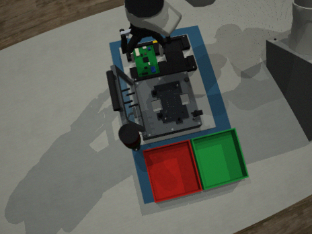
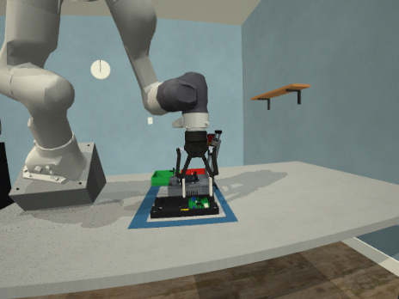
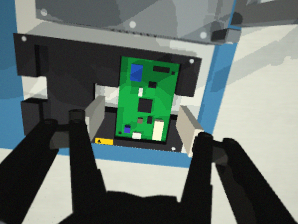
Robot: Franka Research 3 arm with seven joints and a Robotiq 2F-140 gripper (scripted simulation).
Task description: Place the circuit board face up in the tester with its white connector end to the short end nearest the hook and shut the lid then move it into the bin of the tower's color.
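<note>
Green circuit board (image 1: 146, 60) lies in the black tray (image 1: 184, 54), top view; lid (image 1: 114, 91) raised. From the exterior view, our gripper (image 2: 196, 187) hangs parted, empty, astride it. In the wrist view, pads (image 3: 189, 131) flank the board: pickup step; next we lower and close.

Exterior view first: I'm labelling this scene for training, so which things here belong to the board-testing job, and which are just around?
Job:
circuit board in the tray
tester, lid open
signal tower
red bin
green bin
gripper, open over the board

Just around:
wall shelf
wall clock
arm's pedestal
</note>
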